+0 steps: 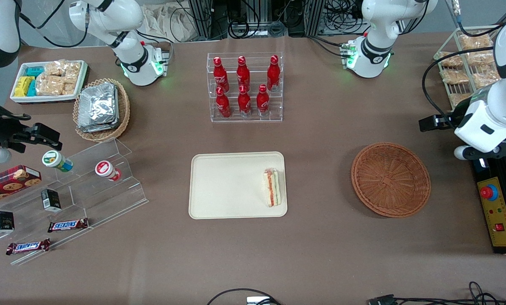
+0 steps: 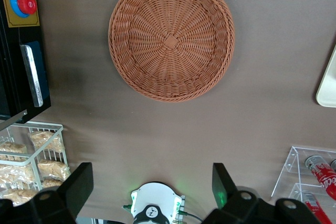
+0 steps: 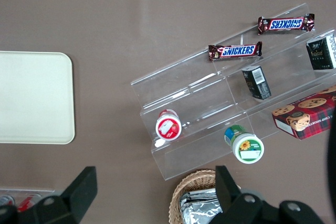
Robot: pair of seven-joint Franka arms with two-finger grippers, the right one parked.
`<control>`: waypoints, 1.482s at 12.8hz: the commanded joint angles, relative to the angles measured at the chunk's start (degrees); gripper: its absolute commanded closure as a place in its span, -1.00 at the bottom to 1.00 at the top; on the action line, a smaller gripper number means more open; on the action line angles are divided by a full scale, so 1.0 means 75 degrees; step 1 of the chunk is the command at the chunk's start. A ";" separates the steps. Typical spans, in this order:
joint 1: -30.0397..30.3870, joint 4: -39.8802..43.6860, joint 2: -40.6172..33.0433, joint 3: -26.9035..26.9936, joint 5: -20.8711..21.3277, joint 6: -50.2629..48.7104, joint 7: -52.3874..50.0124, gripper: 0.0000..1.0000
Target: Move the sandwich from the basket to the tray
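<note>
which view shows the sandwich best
The front view: the sandwich lies in full sight on the tray, at its edge toward the empty basket. The left wrist view catches only a tray corner, the right wrist view a bare part of the tray. The gripper is open, high above the table.

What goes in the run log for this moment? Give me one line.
sandwich: on tray | basket: empty | gripper: open, holding nothing, above table beside basket | placement: looks done
</note>
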 commanded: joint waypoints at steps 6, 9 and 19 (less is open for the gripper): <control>-0.1072 -0.2119 -0.1590 0.1784 -0.0339 0.1530 0.1018 -1.00; -0.0800 -0.2201 -0.1613 0.1444 -0.0505 0.1752 0.1030 -1.00; -0.0824 -0.2295 -0.1555 0.1339 -0.0505 0.2034 0.1018 -1.00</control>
